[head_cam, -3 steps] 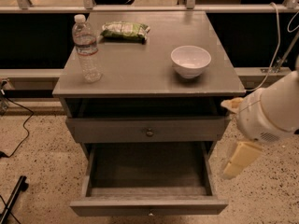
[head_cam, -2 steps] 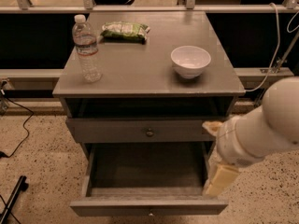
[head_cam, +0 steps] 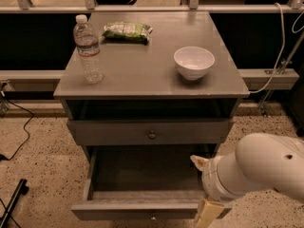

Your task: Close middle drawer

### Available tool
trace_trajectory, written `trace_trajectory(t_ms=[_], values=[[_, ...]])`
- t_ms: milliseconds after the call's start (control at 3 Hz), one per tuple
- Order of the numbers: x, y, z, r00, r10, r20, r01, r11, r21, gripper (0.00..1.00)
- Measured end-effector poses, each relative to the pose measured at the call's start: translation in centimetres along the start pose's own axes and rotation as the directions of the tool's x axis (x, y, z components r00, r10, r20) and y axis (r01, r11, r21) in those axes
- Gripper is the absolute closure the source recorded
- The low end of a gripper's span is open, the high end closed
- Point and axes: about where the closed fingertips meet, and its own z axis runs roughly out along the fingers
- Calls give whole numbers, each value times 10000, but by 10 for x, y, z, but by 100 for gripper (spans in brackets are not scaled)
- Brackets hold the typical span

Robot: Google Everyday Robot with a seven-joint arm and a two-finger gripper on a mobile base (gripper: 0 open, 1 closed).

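The gripper [head_cam: 201,192], spread at the right front corner of the middle drawer [head_cam: 142,207], hides that corner; its lower finger [head_cam: 209,215] is cut by the bottom edge. Left of the gripper, the drawer's front panel [head_cam: 133,214] ends just above that edge; the arm [head_cam: 266,167] runs off the right side.

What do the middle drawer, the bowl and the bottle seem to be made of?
The middle drawer, pulled out: likely grey painted wood, matt, judging by its flat boards. The bowl: probably glazed white ceramic, as it shines; plastic is possible. The bottle: clear plastic, see-through and ribbed. The gripper hangs at the drawer's right front corner.
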Motion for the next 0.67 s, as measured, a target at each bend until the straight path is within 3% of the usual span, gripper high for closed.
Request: trace_trajectory(t_ms=[333,667], values=[[22,-6,8,9958,-631,-662,603,9972,-431,0],[62,-6,19,9784,-1691,-1190,1572,9821,-1036,0]])
